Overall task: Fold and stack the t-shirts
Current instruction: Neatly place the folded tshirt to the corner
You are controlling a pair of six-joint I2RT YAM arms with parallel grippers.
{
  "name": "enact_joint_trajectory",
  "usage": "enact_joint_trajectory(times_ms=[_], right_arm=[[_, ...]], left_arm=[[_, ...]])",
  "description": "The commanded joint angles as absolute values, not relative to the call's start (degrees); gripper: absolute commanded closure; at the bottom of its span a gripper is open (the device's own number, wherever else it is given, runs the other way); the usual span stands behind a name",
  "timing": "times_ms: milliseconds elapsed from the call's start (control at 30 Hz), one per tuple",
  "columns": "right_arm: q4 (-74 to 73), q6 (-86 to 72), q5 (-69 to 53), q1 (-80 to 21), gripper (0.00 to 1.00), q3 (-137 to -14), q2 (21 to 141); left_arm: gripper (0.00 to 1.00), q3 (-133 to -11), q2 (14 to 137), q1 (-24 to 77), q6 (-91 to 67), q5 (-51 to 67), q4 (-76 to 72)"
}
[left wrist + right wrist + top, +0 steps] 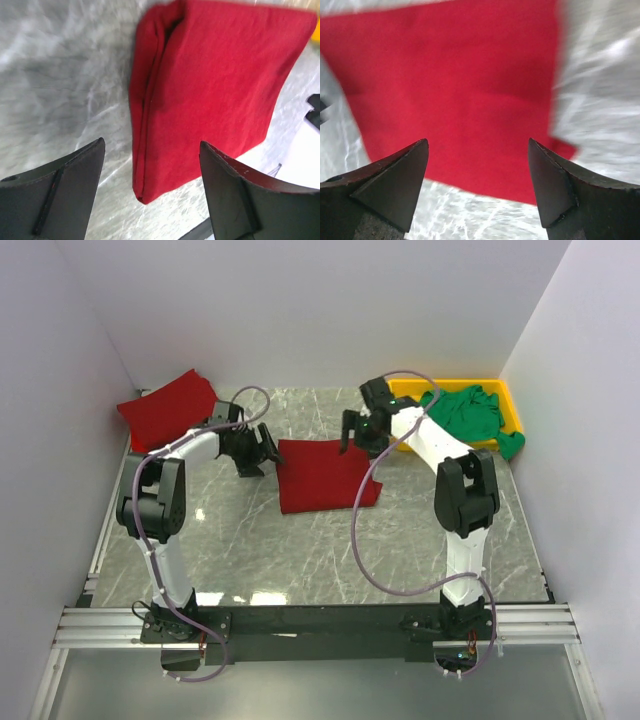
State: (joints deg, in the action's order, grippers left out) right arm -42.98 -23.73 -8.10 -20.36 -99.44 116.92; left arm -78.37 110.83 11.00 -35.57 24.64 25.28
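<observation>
A dark red t-shirt lies folded into a rectangle on the marble table, also filling the left wrist view and the right wrist view. My left gripper hovers open just off its left edge, holding nothing. At the shirt's top right corner my right gripper is open too, empty. Another folded dark red t-shirt rests at the back left. A bright green t-shirt lies crumpled in the yellow tray, spilling over its right rim.
White walls close in the table on the left, back and right. Cables loop from both arms over the table. A black rail runs along the near edge.
</observation>
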Motion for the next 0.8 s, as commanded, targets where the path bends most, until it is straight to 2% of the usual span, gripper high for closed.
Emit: enact_joint_trajectory(times_ms=[0,200,500,767], right_arm=[[-39.12,-24.34,-10.98,-24.07,0.14,-96.08,113.99],[-34.19,-28.30,-17.40,-24.96,0.15,-92.03,115.75],[-34.98,-28.65,-16.27,-24.87,0.16,-86.15,119.44],[-35.24,-28.30,-16.35,-24.87,0.16,-83.50,120.15]], left_arm=[[0.19,-74.02,107.67,11.07,-35.33,32.16,15.31],[0.20,-69.71,109.42,11.07,-35.07,36.29,8.97],[0.20,-58.56,110.65,10.99,-38.40,38.14,-3.56],[0.19,-54.41,112.15,10.99,-39.11,32.62,-7.64]])
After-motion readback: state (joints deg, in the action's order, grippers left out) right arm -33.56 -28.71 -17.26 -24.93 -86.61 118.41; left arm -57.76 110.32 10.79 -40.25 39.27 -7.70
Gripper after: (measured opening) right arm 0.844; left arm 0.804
